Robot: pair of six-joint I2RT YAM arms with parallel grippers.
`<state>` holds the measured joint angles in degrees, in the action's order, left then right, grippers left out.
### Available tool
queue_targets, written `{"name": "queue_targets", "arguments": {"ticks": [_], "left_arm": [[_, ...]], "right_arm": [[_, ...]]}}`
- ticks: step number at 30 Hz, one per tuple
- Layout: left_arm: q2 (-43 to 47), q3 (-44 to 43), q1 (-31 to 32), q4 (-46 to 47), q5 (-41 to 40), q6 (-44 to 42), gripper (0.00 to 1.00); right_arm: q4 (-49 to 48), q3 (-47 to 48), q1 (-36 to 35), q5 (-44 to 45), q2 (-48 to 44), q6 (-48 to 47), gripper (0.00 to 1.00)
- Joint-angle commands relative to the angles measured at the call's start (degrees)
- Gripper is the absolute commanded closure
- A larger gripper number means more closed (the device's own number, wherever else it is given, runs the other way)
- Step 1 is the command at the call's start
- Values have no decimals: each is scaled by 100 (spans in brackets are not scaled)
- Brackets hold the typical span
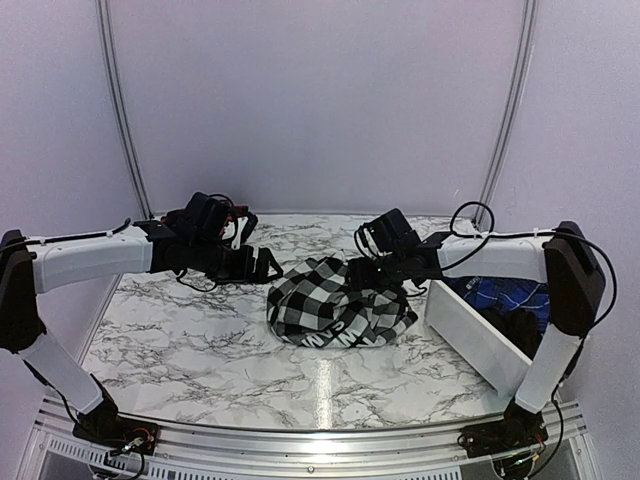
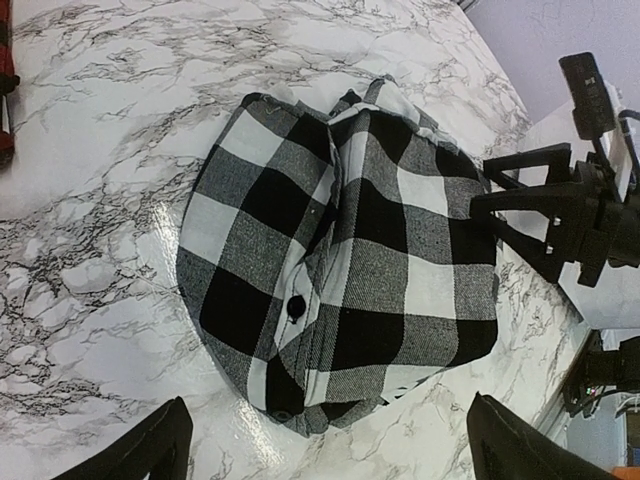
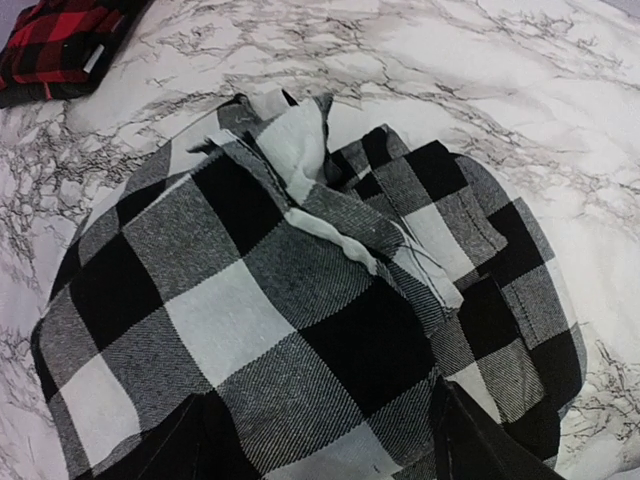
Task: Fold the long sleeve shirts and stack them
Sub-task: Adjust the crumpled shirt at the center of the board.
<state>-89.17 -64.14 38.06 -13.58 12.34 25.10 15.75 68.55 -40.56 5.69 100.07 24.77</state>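
Note:
The black-and-white check shirt (image 1: 338,308) lies bunched in a heap in the middle of the marble table, with white letters showing at its near edge. In the left wrist view the shirt (image 2: 350,250) lies just beyond my open, empty left gripper (image 2: 330,455). My left gripper (image 1: 268,266) hovers at the heap's left edge. My right gripper (image 1: 366,272) is open over the heap's far right part. In the right wrist view its fingers straddle the cloth (image 3: 300,290), and I cannot tell whether they touch it. The red-and-black shirt (image 3: 58,40) lies folded at the far left of that view.
A white bin (image 1: 480,340) stands at the right of the table with blue plaid cloth (image 1: 512,296) inside. The right arm's gripper shows in the left wrist view (image 2: 560,210), beside the shirt. The table's rail (image 1: 320,440) runs along the near edge.

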Motion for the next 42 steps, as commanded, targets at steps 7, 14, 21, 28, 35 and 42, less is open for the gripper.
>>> {"name": "queue_targets", "arguments": {"ticks": [7, 14, 21, 28, 35, 42], "left_arm": [[144, -20, 17, -57, -361, 46, 1], [287, 68, 17, -57, -747, 100, 1], [707, 343, -180, -117, -1504, 355, 1], [1233, 729, -1041, -167, -1431, 689, 1], [1586, 823, -1532, -516, -1705, 879, 1], [1880, 985, -1733, -647, -1753, 891, 1]], "right_arm": [[194, 315, -54, 248, 369, 291, 35], [99, 735, -345, 194, 487, 168, 75], [231, 1464, -846, 166, 626, -71, 100], [-161, 2200, -1587, -1140, 842, -469, 100], [533, 4024, -2737, -2123, 2128, -1295, 100], [888, 4587, -2978, -2315, 2528, -1594, 75]]}}
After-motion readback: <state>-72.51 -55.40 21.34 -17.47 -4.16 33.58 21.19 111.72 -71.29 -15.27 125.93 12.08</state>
